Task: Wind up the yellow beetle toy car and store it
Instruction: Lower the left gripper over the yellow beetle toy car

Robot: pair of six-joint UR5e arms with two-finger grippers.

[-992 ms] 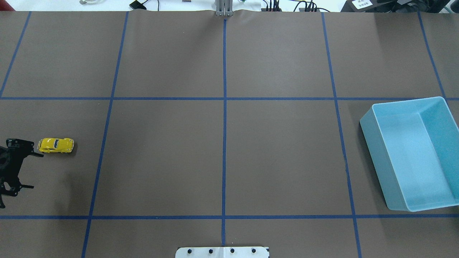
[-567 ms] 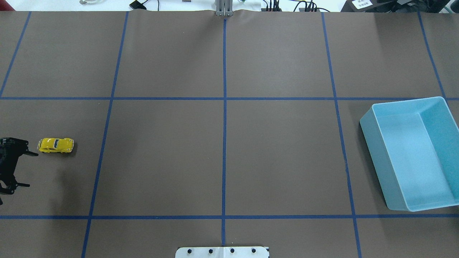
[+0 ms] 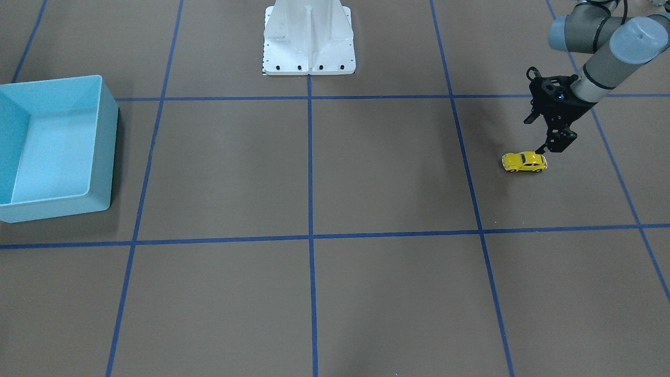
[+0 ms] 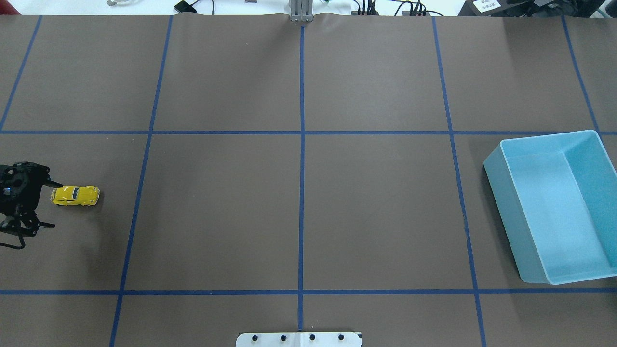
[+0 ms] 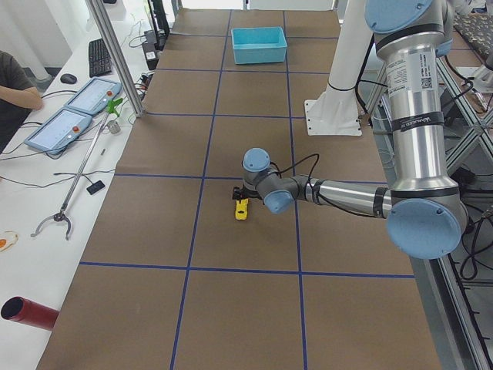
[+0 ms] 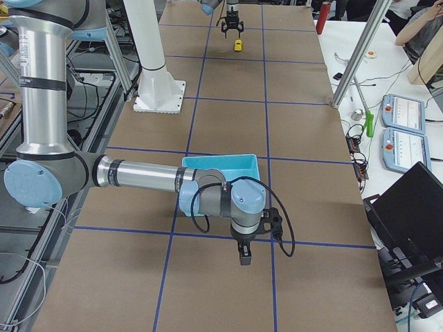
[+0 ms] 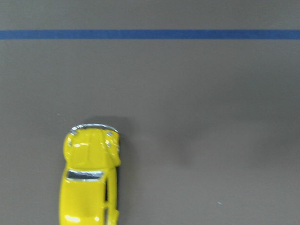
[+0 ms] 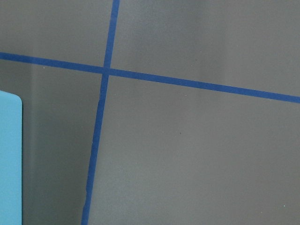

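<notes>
**Left tool wide open beside car, nothing gripped**

Left tool (image 4: 57,205): jaws spread wide, 2 fingers well apart, nothing between them, nothing held. It sits at the bench's (image 4: 376,207) left edge in the overhead view, with the fingers pointing toward the car. The upper fingertip (image 3: 545,148) ends just beside the car's near end. Can't tell from any view whether it touches; the tool's fingertips are a few centimetres over the bench. The left wrist camera shows no fingers, only the car low in frame.

Yellow beetle toy car (image 4: 75,195): on its wheels on the bench, on the robot's left side, in the outermost square of the blue tape grid (image 4: 301,193), middle row. Its long axis runs along the bench. The end with the chrome bumper and 2 round lamps faces away from the tool, toward the bench centre.

Right tool (image 6: 243,261): seen only from the right-end camera, so can't tell how far open it is. It points straight down over bare bench, just beside the light blue bin (image 4: 513,217) on the side toward the bench's right end. The right wrist camera shows bench, 2 crossing tape lines and 1 corner of the bin, no fingers.

The bin stands upright on the robot's right side, well apart from the car.
</notes>
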